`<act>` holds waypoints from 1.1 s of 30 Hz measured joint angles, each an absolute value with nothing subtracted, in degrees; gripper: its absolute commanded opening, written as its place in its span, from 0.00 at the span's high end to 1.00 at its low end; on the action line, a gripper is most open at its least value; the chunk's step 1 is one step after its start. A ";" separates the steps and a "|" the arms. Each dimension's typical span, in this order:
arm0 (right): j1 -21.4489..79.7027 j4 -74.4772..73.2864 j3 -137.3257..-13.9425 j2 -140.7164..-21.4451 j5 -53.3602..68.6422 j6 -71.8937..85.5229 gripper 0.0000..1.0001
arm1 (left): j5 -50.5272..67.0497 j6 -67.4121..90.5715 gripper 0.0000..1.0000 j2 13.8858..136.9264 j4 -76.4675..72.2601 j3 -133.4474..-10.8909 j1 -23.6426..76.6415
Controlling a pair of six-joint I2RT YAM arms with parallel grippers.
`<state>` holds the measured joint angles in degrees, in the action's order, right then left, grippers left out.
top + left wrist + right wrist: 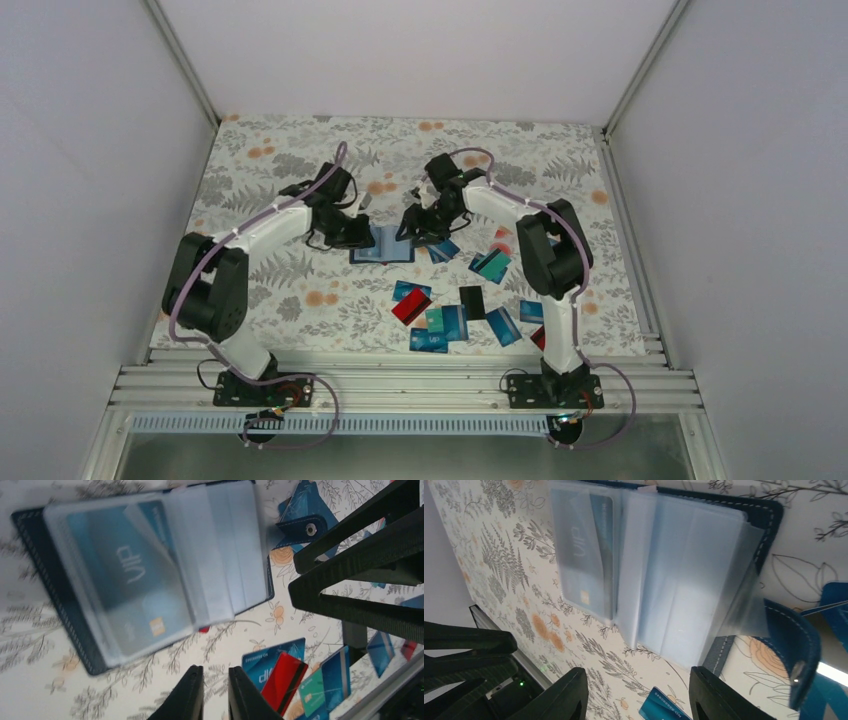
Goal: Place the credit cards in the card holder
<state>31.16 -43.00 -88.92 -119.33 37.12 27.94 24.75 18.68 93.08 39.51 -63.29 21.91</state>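
The flower-patterned table point(262, 283) carries everything.

The card holder point(381, 244) lies open, flat on the table between the two grippers, just ahead of both sets of jaws. One blue card point(125, 575) sits inside a clear sleeve.

The loose credit cards point(450, 320) lie scattered nearer the robot and to the right, apart from the holder.

The left gripper point(215, 672) is all but clenched, with a thin gap and nothing in it. The right gripper point(638, 675) is released, its jaws wide and empty.
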 measured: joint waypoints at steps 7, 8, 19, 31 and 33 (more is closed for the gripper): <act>30.20 -42.74 -88.92 -120.68 36.18 27.11 0.48 | 22.70 18.94 0.79 99.90 38.24 -67.29 25.04; 30.04 -42.72 -88.95 -121.23 36.18 26.89 0.48 | 22.33 19.00 0.80 100.79 38.22 -67.64 25.34; 29.67 -42.92 -91.09 -125.67 36.45 25.28 0.56 | 16.80 19.00 0.80 105.23 38.61 -70.72 25.78; 29.65 -46.09 -95.98 -126.58 35.16 24.29 0.61 | 15.88 18.04 0.86 108.51 37.60 -70.28 25.74; 29.65 -46.19 -96.86 -126.58 35.18 24.21 0.61 | 15.92 17.96 0.86 108.53 37.36 -70.26 25.74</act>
<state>29.65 -46.19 -96.86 -126.58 35.18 24.21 15.92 17.96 108.53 37.36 -70.26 25.74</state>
